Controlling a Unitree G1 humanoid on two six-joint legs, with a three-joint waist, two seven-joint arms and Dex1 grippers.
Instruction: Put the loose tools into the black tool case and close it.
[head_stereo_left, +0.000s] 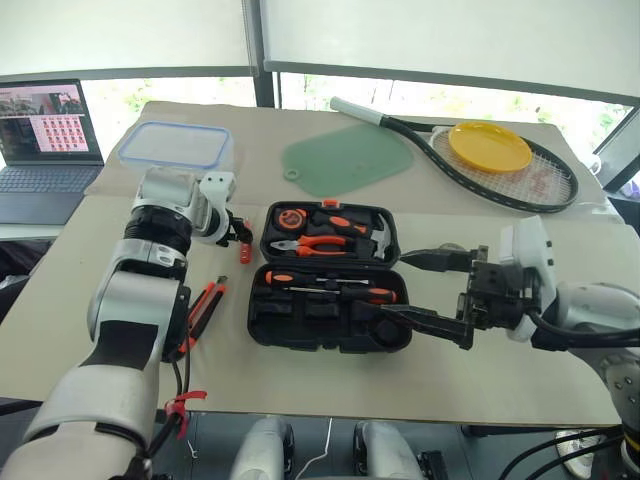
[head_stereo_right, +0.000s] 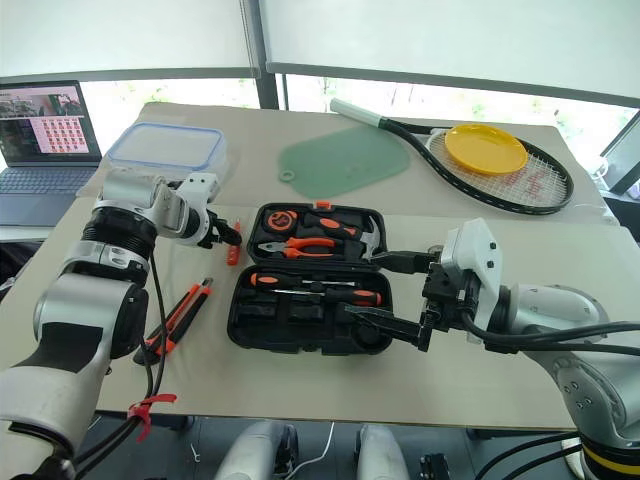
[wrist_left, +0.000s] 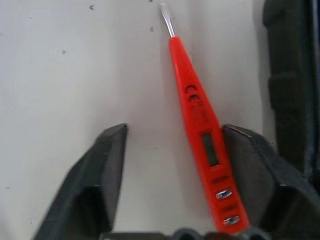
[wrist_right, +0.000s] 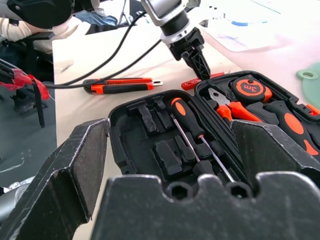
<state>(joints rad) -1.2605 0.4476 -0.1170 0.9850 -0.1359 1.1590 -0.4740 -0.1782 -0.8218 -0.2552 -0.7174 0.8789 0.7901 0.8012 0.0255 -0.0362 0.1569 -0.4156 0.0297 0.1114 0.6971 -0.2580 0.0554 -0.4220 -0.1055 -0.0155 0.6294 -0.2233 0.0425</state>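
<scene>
The black tool case (head_stereo_left: 328, 290) lies open on the pale worktop (head_stereo_left: 480, 370), a moulded clamshell with tool-shaped slots; two black-and-orange screwdrivers (wrist_right: 192, 132) sit in the near half, pliers and a tape measure in the far half. Just left of the case lies the slim orange tester pen (wrist_left: 200, 125), its steel tip bare, between the parted fingers of the left end effector (wrist_left: 175, 150), close against one finger. The black-and-orange utility knife (head_stereo_right: 178, 318) lies further left. The right end effector (head_stereo_left: 425, 290) hovers with fingers spread over the case's right end.

Silver-white arms (head_stereo_left: 130, 300) (black joints, red tie)
</scene>
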